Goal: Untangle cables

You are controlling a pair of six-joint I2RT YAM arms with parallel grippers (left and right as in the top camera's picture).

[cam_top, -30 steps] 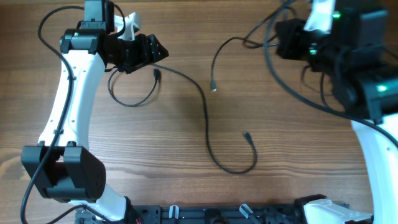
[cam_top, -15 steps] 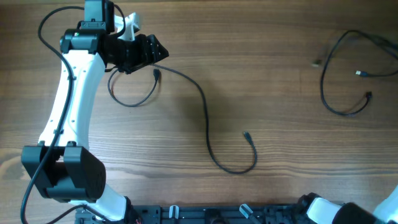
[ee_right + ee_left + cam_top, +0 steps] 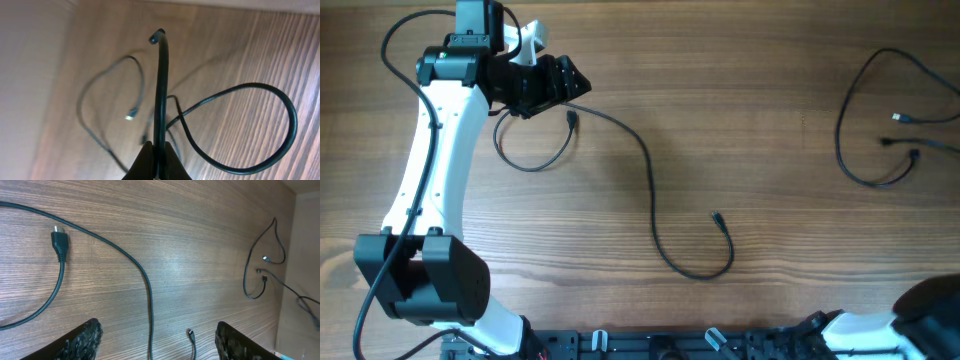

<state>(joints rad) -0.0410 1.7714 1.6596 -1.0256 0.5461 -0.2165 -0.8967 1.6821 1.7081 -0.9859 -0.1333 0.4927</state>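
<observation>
One black cable (image 3: 650, 190) runs from a loop (image 3: 532, 160) under my left arm across the table, curls back and ends in a small plug (image 3: 716, 216). Its other plug (image 3: 59, 242) lies to the upper left in the left wrist view. My left gripper (image 3: 570, 80) hovers over the loop, open and holding nothing (image 3: 157, 328). More cables (image 3: 868, 172) lie looped at the far right, and strands run off the right edge. My right gripper (image 3: 159, 150) is shut on a black cable (image 3: 161, 85) that stands up between its fingers. This gripper is outside the overhead view.
The wooden table (image 3: 770, 220) carries only the cables. The left arm's base (image 3: 420, 285) fills the lower left. A black rail (image 3: 650, 345) runs along the front edge. Part of the right arm (image 3: 920, 315) shows at the bottom right corner.
The right arm left the top right of the overhead view and now shows only at the bottom right. The cable that reached mid-table was pulled to the far right. The left arm has not moved.
</observation>
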